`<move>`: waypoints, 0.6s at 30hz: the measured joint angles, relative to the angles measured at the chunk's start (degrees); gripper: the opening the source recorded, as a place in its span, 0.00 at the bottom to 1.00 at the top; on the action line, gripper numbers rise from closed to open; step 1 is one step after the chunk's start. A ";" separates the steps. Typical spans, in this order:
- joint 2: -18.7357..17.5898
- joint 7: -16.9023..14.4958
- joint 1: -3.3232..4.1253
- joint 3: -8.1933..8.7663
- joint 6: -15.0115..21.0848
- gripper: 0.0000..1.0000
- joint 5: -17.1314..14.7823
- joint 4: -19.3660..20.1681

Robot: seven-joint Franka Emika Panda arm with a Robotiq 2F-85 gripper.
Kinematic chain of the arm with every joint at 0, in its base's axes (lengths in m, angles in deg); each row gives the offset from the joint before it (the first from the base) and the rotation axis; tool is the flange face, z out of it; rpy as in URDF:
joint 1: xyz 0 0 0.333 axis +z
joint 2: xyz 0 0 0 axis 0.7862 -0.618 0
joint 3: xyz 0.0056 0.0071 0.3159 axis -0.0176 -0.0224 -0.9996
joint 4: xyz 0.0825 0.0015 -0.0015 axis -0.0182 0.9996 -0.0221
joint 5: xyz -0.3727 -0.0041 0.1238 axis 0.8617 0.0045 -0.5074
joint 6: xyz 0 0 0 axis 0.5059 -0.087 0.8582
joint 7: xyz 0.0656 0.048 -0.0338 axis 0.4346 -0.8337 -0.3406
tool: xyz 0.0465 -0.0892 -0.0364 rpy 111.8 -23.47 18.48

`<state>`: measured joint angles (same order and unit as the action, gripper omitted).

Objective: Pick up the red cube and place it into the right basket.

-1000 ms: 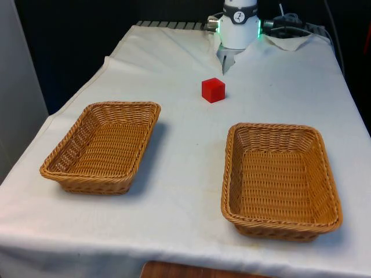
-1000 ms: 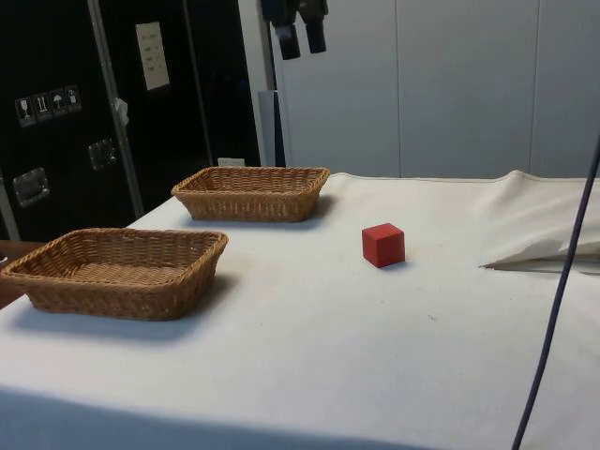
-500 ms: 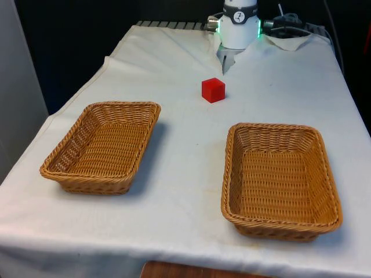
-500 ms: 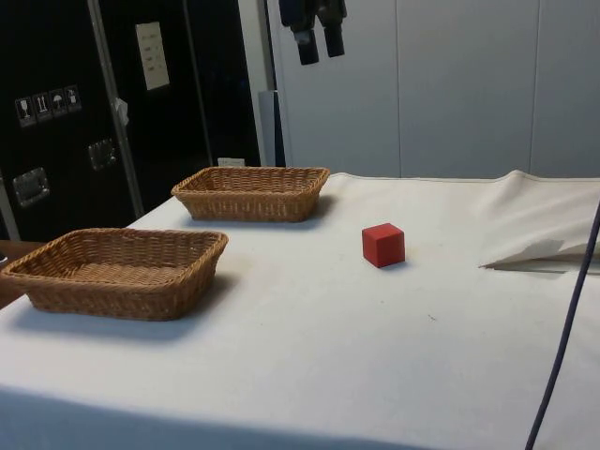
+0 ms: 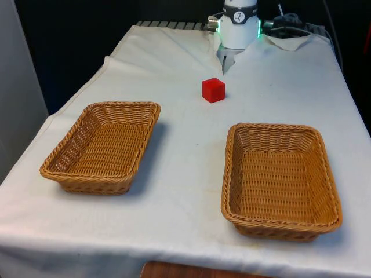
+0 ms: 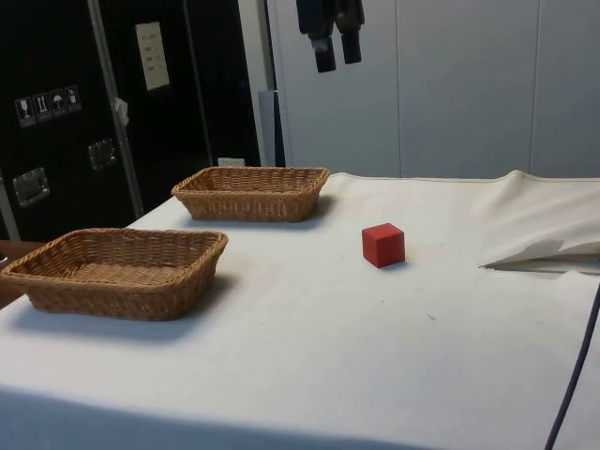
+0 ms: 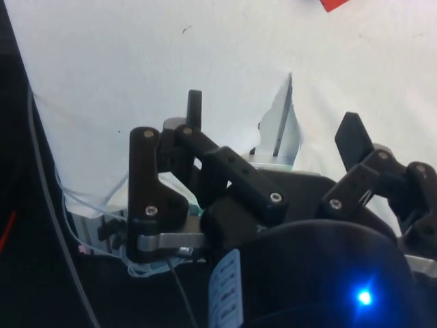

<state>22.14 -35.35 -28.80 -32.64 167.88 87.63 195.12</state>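
Note:
A red cube [image 5: 213, 90] sits on the white cloth towards the table's far end, between and beyond the two wicker baskets. The right basket [image 5: 272, 127] lies at the front view's right and holds nothing; in the side view it is the nearer basket [image 6: 122, 296]. In the side view the cube [image 6: 382, 245] rests on the cloth, and my gripper [image 6: 337, 54] hangs high above the table, up and a little to the left of it, open and holding nothing. In the wrist view the gripper [image 7: 273, 113] is spread over bare cloth, and a corner of the cube [image 7: 334, 3] peeks in at the edge.
The left basket [image 5: 124, 105], also holding nothing, lies at the front view's left and is the farther basket [image 6: 248, 206] in the side view. A raised fold of cloth [image 6: 539, 251] lies near the robot's base. A dark cable [image 6: 572, 384] hangs at the table's side.
In the side view the gripper has travelled to the right and slightly down, closer to above the cube. Cube and baskets have not moved.

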 measured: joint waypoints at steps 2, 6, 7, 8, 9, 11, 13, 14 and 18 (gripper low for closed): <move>0.40 0.34 -0.06 -0.23 0.74 1.00 0.00 0.86; 1.49 1.09 -0.34 -0.57 2.64 1.00 0.00 3.09; 1.72 1.15 -0.34 -0.57 3.04 1.00 0.00 3.61; 1.72 1.15 -0.34 -0.57 3.04 1.00 0.00 3.61; 1.89 1.26 -0.40 -0.57 3.38 1.00 0.00 4.07; 2.46 1.60 -0.52 -0.57 4.64 1.00 0.00 5.61; 2.64 1.72 -0.57 -0.57 5.10 1.00 0.00 6.13; 2.81 1.89 -0.57 -0.57 5.50 1.00 0.00 6.65; 3.09 2.29 -0.80 -0.57 6.70 1.00 0.06 8.14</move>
<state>25.24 -33.06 -29.60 -33.21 174.59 87.69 203.25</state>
